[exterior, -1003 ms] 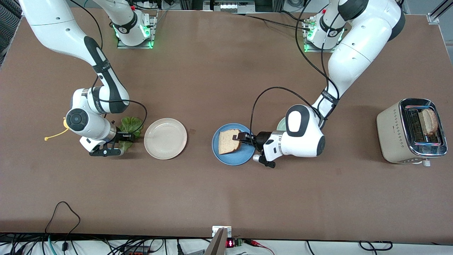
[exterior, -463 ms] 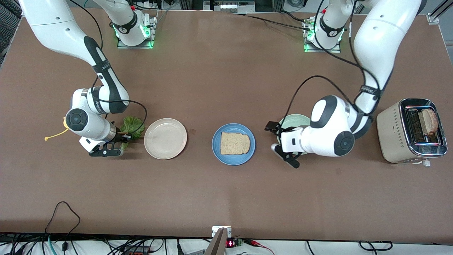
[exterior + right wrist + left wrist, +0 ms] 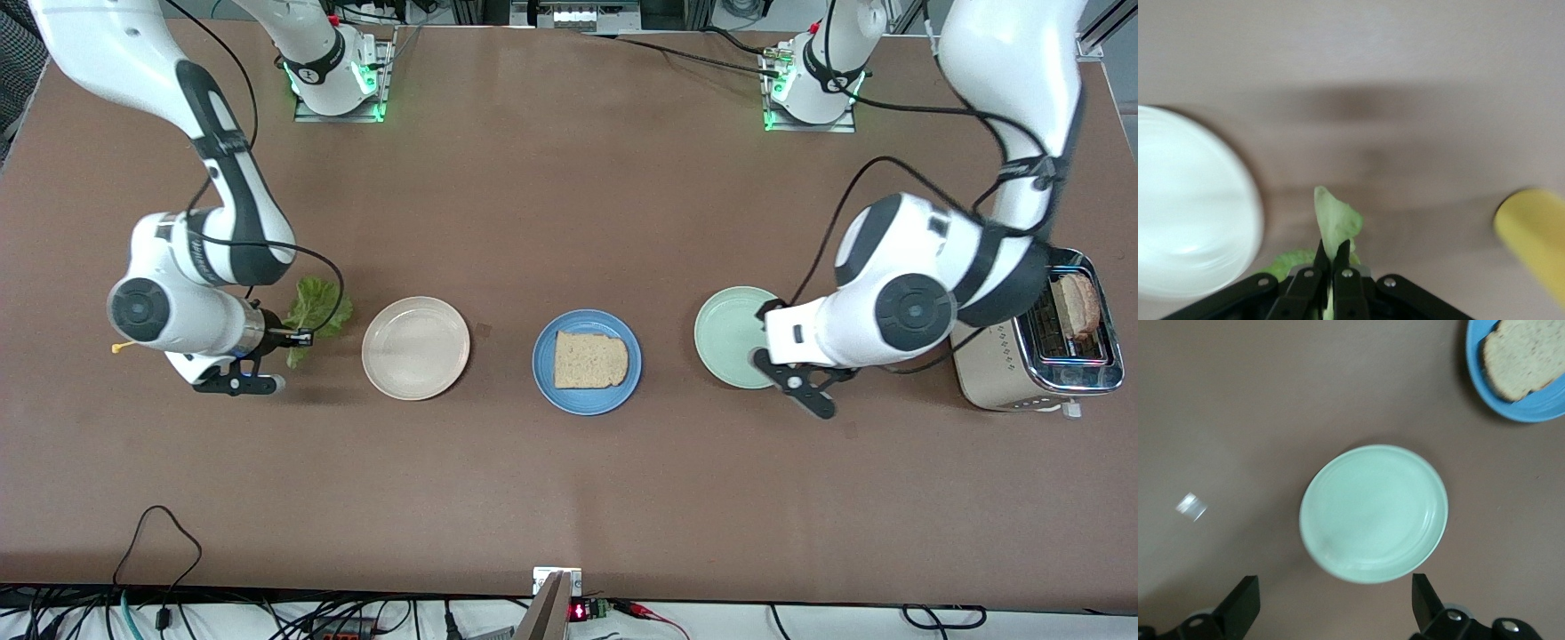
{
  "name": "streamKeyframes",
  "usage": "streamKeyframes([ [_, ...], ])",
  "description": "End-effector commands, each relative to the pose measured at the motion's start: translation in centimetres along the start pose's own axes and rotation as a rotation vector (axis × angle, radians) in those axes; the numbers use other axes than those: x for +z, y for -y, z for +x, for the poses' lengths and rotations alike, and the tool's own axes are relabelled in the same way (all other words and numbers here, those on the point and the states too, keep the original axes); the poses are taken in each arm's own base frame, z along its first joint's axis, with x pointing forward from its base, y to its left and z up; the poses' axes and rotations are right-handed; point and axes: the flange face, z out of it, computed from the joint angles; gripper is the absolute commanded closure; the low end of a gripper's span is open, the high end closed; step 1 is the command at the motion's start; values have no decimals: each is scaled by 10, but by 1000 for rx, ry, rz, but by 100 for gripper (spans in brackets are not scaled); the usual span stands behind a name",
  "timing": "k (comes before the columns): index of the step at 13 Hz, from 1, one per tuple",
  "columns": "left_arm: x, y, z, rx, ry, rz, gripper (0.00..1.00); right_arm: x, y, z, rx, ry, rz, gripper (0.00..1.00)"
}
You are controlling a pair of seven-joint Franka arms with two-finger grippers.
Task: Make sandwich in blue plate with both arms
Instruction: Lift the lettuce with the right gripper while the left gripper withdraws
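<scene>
Pinching lettuce (image 3: 1333,227) — right end effector (image 3: 1331,257) closed.

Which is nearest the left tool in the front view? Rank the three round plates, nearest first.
From the left tool:
1. Pale mint-green round plate, directly beneath it.
2. Sky-blue round plate, mid-table, holding bread.
3. Cream-white round plate, toward the right arm's end.

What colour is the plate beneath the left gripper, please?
Pale mint green plate; the left wrist view shows it best.

Bread slice (image 3: 589,360) on blue plate (image 3: 544,369) — right hand (image 3: 298,338) grips lettuce (image 3: 313,307).
</scene>
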Motion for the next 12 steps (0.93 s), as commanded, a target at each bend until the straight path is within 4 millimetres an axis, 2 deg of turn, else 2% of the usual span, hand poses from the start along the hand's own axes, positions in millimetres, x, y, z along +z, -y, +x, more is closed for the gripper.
streamKeyframes([
  [1,-67,25,-41,-65,31,49,0,-38,72,-12,136,51,97,100],
  [2,-90,27,-49,-82,30,63,0,-41,105,-18,217,52,102,100],
  [4,-130,36,-62,-119,-15,76,0,-25,178,-31,398,76,111,100],
  [6,-163,47,-78,-151,-68,76,0,-6,247,-39,559,113,193,100],
  [8,-185,57,-111,-219,-86,52,0,15,291,-38,728,126,296,100],
  [9,-173,71,-122,-268,-105,-15,0,28,308,-37,790,130,330,100],
  [10,-175,72,-131,-287,-150,4,0,42,322,-34,851,135,366,100],
  [12,-163,44,-143,-324,-171,60,0,66,339,-29,924,133,420,100],
])
